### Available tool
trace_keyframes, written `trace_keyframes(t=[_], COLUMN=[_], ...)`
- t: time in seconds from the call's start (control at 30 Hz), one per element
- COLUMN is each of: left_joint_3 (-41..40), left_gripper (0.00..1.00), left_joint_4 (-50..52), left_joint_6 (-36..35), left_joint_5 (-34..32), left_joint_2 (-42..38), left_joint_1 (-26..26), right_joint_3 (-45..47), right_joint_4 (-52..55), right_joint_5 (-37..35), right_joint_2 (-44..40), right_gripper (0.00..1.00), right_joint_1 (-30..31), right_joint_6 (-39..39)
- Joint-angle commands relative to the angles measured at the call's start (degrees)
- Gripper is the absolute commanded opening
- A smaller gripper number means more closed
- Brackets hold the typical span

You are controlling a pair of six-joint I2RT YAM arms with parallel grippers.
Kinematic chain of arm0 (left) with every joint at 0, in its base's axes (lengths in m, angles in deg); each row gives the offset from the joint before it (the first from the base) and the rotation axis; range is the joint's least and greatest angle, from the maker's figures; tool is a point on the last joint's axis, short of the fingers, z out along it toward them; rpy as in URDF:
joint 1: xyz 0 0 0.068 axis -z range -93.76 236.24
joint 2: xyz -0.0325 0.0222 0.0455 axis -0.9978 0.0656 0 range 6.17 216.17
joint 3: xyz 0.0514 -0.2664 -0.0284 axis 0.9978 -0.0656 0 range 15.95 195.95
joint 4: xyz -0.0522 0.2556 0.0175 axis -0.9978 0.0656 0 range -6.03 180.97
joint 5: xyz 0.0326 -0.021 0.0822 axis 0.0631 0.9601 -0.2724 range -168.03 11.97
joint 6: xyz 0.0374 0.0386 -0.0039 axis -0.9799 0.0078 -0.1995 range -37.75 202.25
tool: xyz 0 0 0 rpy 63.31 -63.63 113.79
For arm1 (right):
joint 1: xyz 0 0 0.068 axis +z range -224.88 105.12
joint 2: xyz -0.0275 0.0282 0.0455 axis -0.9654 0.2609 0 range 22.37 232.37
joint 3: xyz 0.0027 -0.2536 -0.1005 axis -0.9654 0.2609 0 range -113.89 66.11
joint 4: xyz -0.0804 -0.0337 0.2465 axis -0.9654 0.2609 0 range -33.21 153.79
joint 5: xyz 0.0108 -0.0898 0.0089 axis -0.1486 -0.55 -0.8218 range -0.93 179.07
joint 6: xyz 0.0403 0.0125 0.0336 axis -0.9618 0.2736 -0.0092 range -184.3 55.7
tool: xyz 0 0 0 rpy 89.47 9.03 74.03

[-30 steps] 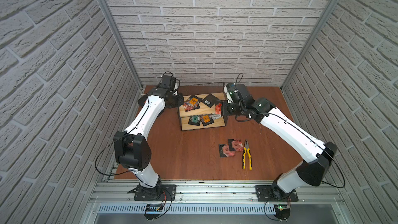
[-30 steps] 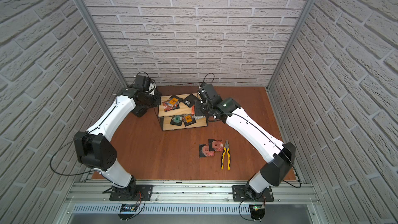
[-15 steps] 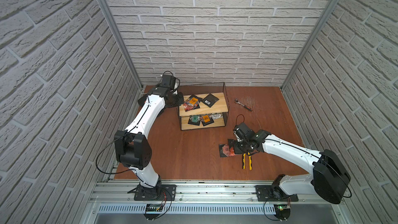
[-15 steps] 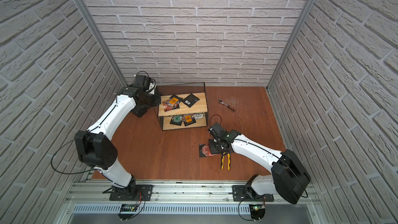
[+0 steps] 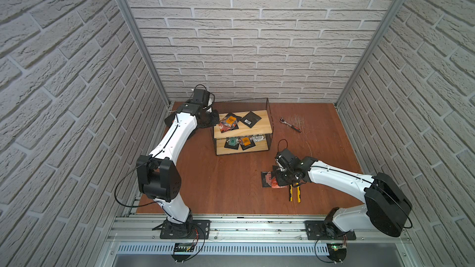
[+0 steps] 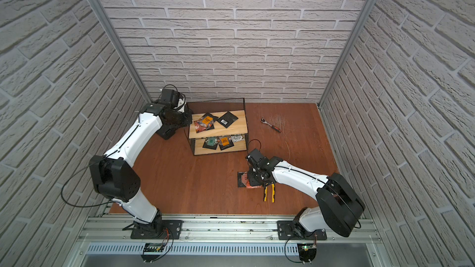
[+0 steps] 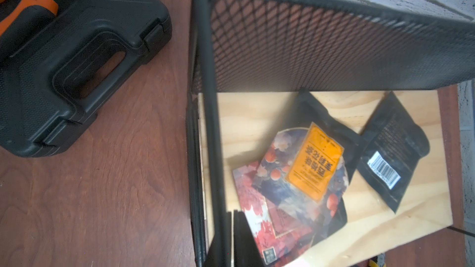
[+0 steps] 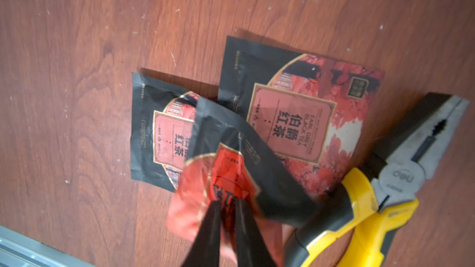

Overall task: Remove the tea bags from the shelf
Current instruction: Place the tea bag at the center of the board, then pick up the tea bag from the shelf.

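- R gripper (image 8: 228,201) hangs low over the table (image 5: 231,183), just beside the yellow pliers (image 8: 385,188). A red tea bag (image 8: 231,165) sits between its fingers, bent and blurred. The fingers are only narrowly apart, so I can't tell if they're pinching it or letting go.
- Right under it, two Earl Grey sachets (image 8: 295,114) lie flat and overlapping. Looks like the drop pile, well apart from the shelf (image 5: 257,129) so it won't block reaching in.
- L gripper (image 7: 232,214) has its fingers pressed together, nothing seen between them, tight by the shelf's side wire. Can't tell if it's touching. Prob. parked there, or steadying the light rack.
- Top board holds three: an orange-label sachet (image 5: 230,120) lying over a red floral one (image 5: 223,129), plus a black barcode sachet (image 5: 250,118) beside them.
- Lower board has three more near the front edge: green-label (image 5: 232,142), orange (image 5: 246,142), silvery-white (image 5: 258,138).
- So approx. a third are off, six to go.
- The black tool case (image 7: 64,60) by the shelf and the ratchet (image 5: 290,124) on the far side aren't part of the job.
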Motion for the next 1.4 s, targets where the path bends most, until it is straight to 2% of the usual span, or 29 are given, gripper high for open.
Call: trace_keyframes(t=[0.0,0.1,0.27,0.4,0.57,0.8,1.07,1.2,1.37], left_joint_3=[1.33,1.40,1.32,1.14,1.06,1.13,1.23,1.21,1.34], left_gripper=[0.09,0.09,0.09,0.09,0.09,0.09,0.09,0.09,0.09], left_joint_4=[-1.68,-1.69,-1.68,-1.82,-1.83,-1.91,-1.99,-2.00,-1.98], left_joint_6=[-0.79,-0.75,-0.75,-0.73,-0.64,-0.66,-0.74,-0.83,-0.91], left_joint_5=[0.40,0.67,0.65,0.85,0.68,0.67,0.58,0.55,0.64], left_joint_2=[0.98,1.03,0.99,0.89,0.81,0.96,1.16,1.31,1.48], left_joint_1=[-0.19,-0.30,-0.27,-0.19,-0.21,-0.14,-0.16,-0.31,-0.33], right_joint_3=[0.83,0.33,-2.92,-9.78,-23.37,-48.09,-77.03,-85.55,-93.60], right_joint_4=[-0.68,0.50,4.61,9.78,14.65,21.19,29.25,29.32,31.24], right_joint_5=[-0.91,-1.65,-4.45,-9.49,-15.02,-20.99,-23.00,-20.72,-21.66], right_joint_2=[-0.69,-2.53,-6.99,-10.14,-8.01,6.53,28.52,36.96,44.60], right_gripper=[0.27,0.36,0.41,0.51,0.64,0.79,0.83,0.83,0.84], right_joint_1=[0.51,0.52,0.76,1.96,3.92,4.32,2.71,0.79,-0.66], right_joint_6=[-0.69,-1.13,-1.82,-0.86,2.78,5.85,6.08,7.01,9.27])
